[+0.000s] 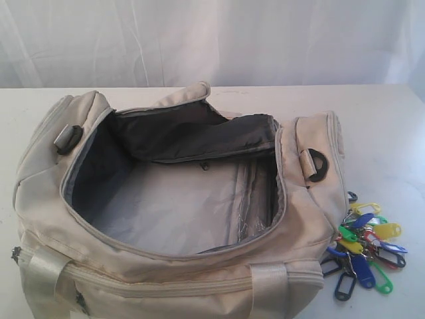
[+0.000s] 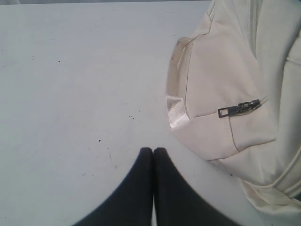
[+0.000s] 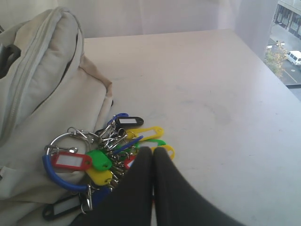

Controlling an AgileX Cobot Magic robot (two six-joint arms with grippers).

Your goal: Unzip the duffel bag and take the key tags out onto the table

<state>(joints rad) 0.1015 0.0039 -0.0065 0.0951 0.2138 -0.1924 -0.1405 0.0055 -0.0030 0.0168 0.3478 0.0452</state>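
Left gripper (image 2: 153, 150): the two black fingers are pressed together along their length and hold nothing. It is poised over bare tabletop (image 2: 70, 94), near one end of the duffel bag (image 2: 225, 70) but apart from it.

Right gripper (image 3: 152, 149): fingers likewise closed tip to tip, nothing clamped. Its tips sit directly in front of the key tags (image 3: 99, 161); whether they touch the bunch cannot be told.

Key tags: one bunch on metal rings, with blue, yellow, green, red and black tags. It lies outside the bag on the tabletop, hard against the bag's end panel on the right of the exterior view. In the right wrist view part of the bunch rests against the cream fabric.

Duffel bag: cream-beige, lying on the tabletop with its main compartment unzipped and gaping wide.
- Interior: grey lining (image 1: 172, 212) only in view. The far flap is folded inward and hides part of the compartment.
- Fittings: black D-rings at the left end (image 1: 70, 139) and right end (image 1: 317, 165), and webbing straps (image 1: 269, 286) across the near side.
- End pocket: a dark zipper pull (image 2: 240, 108) lies flat on the end panel.
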